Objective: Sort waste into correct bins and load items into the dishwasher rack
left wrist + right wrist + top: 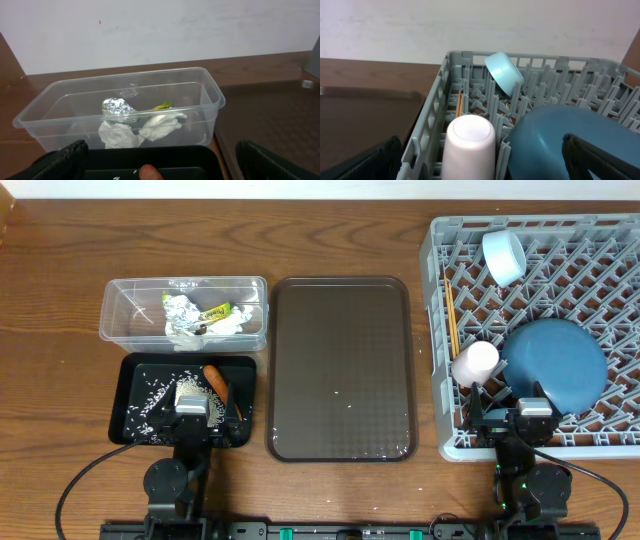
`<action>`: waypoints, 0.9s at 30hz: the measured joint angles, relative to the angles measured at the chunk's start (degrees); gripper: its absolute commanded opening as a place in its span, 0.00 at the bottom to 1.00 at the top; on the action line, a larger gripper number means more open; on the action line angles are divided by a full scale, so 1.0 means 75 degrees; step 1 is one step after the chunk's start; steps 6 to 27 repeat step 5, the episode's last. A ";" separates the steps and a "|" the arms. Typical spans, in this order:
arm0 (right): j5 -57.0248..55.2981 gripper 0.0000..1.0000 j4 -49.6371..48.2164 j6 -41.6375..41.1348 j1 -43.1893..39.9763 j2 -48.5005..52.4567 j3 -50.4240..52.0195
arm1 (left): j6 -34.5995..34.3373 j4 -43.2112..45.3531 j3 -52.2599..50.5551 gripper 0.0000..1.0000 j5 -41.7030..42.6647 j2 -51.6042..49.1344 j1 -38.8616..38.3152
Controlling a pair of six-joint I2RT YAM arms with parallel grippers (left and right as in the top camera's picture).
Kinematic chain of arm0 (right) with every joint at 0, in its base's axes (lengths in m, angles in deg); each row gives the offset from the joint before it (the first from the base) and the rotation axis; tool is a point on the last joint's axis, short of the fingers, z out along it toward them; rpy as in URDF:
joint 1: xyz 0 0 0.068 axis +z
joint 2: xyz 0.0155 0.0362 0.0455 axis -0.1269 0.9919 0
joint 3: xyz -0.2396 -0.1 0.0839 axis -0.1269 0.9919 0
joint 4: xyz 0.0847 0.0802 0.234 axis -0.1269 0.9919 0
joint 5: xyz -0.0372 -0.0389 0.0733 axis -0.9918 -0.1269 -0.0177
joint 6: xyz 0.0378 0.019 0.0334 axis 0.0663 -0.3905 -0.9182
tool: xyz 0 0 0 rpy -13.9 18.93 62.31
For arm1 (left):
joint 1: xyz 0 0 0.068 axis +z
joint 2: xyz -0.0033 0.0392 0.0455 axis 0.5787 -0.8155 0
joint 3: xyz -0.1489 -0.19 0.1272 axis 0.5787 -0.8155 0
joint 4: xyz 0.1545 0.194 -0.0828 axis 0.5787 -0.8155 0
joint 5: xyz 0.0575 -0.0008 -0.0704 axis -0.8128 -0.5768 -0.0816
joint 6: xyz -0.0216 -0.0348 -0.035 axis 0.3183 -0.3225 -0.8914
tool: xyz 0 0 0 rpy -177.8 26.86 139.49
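Overhead view, Jan: where does everything lie now?

Jan: I think the waste is sorted. The foil (116,106) and the tissue (160,125) lie in the clear tub (185,280). The rice (150,395) and the carrot (213,378) are in the black tub (119,405). In the rack (530,222) are the plate (555,365), the pink cup (474,364) and the blue cup (503,257), with the chopsticks (451,315) along its left wall. The tray (340,370) lies between the tubs and the rack. I cannot find the bowl in any view.

Mia: And the grippers?

Jan: The left gripper (159,162) hangs over the near end of the black tub, fingers wide apart, holding nothing. The right gripper (480,160) is at the near edge of the rack, just beside the pink cup. It is also spread and empty.

Mia: What can go wrong?

Jan: The pink cup seems to stand mouth down, close to the right gripper, so a careless sweep may tip it against the plate. The plate only rests on the pegs, and a push could shift it. On the left, a low finger may catch the tub rim and throw rice on the tabletop (60,280).

Mia: How do the things look?

Jan: The foil is a shiny crumpled ball and the tissue is soft white lumps. The rice is small scattered grains. The plate is dark matte blue.
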 measured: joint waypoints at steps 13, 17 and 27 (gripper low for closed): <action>0.0000 0.99 -0.0003 0.0000 0.0000 0.0000 0.0000 | 0.0000 0.0000 0.0000 0.95 0.0000 0.0000 0.0000; 0.0000 0.99 -0.0003 0.0000 0.0000 0.0000 0.0000 | 0.0000 0.0000 0.0000 0.95 0.0000 0.0000 0.0000; 0.0000 0.99 -0.0003 0.0000 0.0000 0.0000 0.0000 | 0.0000 0.0000 0.0000 0.95 0.0000 0.0000 0.0000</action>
